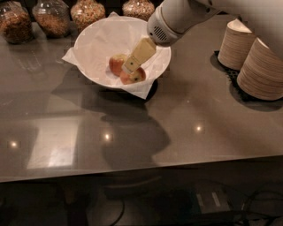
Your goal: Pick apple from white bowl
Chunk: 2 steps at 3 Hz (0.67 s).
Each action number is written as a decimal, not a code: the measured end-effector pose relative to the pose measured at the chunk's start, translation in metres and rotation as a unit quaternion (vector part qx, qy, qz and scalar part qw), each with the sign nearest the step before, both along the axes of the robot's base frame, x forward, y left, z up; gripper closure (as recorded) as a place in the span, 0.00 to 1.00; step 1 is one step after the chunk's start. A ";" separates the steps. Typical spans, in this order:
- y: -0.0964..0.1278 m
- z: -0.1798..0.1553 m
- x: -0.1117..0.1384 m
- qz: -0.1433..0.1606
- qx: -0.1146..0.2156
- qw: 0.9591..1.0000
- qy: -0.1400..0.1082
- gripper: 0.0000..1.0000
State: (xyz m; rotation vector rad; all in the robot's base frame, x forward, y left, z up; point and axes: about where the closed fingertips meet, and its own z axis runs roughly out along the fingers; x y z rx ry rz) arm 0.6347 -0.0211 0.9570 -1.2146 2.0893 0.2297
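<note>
The white bowl, lined with crinkled white paper, stands at the back left of the dark counter. Two apples lie in it. The red apple with a yellow-green patch lies at the front right of the bowl. The paler orange-red apple lies just left of it. My gripper reaches down from the upper right into the bowl. Its tan tip is between the two apples, just above the red one and partly covering it. I cannot tell whether it touches either apple.
Several glass jars of snacks line the counter's back edge behind the bowl. Two stacks of tan paper bowls stand on a black mat at the right. The counter's front edge runs across below.
</note>
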 end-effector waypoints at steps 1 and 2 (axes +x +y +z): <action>0.008 -0.016 0.007 -0.007 0.016 1.000 0.009 0.19; 0.013 -0.025 0.011 -0.010 0.025 1.000 0.015 0.43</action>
